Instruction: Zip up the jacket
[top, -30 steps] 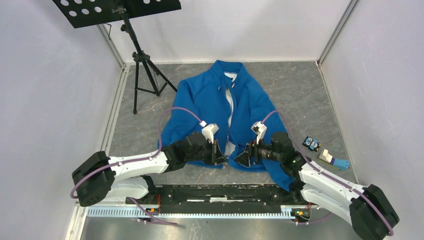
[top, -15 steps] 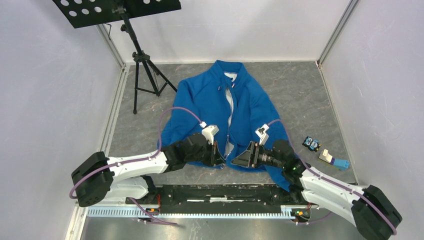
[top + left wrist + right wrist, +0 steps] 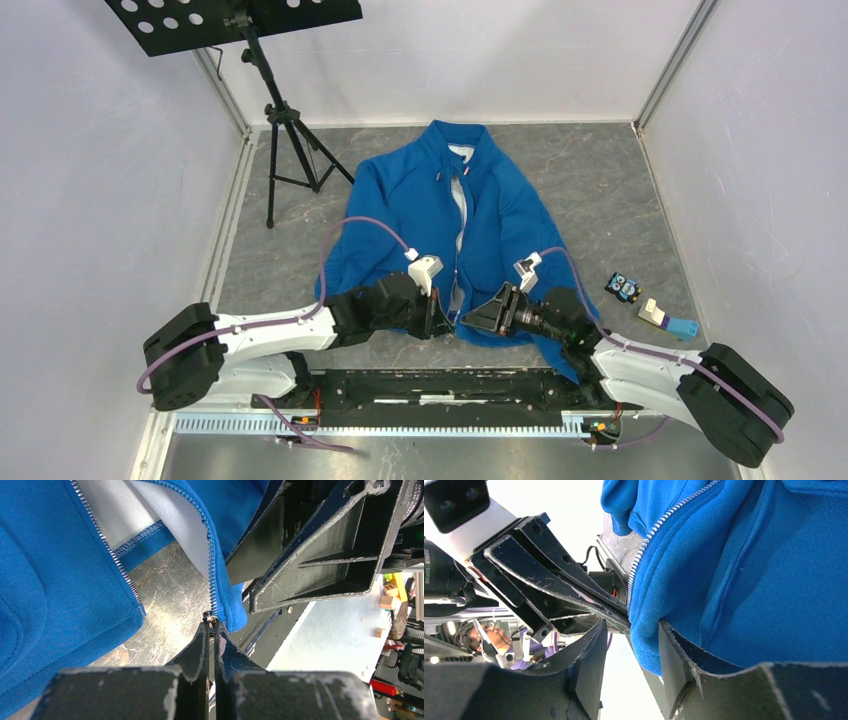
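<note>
- The jacket point(image 3: 500, 210) lies flat on the grey marbled table point(image 3: 600, 180), collar towards the far wall and hem towards the arm bases.
- Its front stands open down the middle, with white lining showing between the two zipper rows; the zipper is not yet joined.
- Both claws meet at the lower end of the front opening, just beside each other.
- The left claw point(image 3: 210, 627) has its fingers pressed fully together. Their tips pinch a small metal piece at the bottom end of one tooth row. The other tooth row ends apart from it, on the neighbouring front panel.
- The right claw point(image 3: 631, 645) is partly open. The blue hem corner of the jacket hangs between its fingers point(image 3: 674, 670). The cloth touches one finger, and a gap remains on the other side, so no firm hold is visible.
- The tooth row seen from the right wrist runs down to that same hem corner, close to the left claw.
- A black music stand point(image 3: 270, 110) on a tripod stands at the far left of the table, clear of the jacket.
- A small blue and black toy point(image 3: 623, 288) and a blue, white and yellow block point(image 3: 665, 320) lie on the right of the table, apart from the jacket.
</note>
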Controlling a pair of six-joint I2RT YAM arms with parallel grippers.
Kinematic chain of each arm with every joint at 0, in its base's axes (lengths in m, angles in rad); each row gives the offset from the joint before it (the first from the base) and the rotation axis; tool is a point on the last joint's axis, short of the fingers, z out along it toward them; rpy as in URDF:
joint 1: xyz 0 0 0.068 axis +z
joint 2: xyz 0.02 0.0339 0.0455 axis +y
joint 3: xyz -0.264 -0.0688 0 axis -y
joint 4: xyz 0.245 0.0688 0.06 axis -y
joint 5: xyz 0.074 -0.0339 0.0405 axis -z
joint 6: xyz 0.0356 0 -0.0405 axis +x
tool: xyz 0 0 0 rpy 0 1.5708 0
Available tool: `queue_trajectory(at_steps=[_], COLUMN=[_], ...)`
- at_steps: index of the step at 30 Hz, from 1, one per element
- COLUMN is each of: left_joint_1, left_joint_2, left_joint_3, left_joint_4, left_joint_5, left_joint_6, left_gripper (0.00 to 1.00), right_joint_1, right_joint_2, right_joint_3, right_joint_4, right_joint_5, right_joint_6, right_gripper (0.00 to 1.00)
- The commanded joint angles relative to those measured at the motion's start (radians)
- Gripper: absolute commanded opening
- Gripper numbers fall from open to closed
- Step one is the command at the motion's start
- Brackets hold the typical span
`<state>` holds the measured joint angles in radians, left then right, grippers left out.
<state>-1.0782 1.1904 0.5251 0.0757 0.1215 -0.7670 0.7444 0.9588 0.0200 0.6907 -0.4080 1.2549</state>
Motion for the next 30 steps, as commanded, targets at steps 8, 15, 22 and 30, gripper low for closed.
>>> queue_trajectory(at_steps=[8, 15, 22, 30], left_joint_1=[-0.031, -0.042, -0.045, -0.045], left_joint_2=[0.012, 0.036, 0.028, 0.028], left_joint_3=[0.049, 0.064, 0.063, 0.010], left_joint_4=[0.021, 0.021, 0.012, 0.148], left_joint_5=[-0.049, -0.049, -0.050, 0.024], left_joint_6=[0.005, 0.002, -0.013, -0.096], left_gripper=[0.02, 0.02, 0.03, 0.26], right_joint_1=[0.007, 0.012, 0.014, 0.013], right_joint_2=[0.113, 0.184, 0.229, 0.337], right_joint_3=[-0.015, -0.051, -0.100, -0.186], right_joint_4=[0.201, 0.313, 0.519, 0.946], right_joint_5=[0.023, 0.021, 0.038, 0.057], right_joint_6=[0.017, 0.000, -0.146, -0.468], right_gripper=[0.43, 0.39, 0.04, 0.00])
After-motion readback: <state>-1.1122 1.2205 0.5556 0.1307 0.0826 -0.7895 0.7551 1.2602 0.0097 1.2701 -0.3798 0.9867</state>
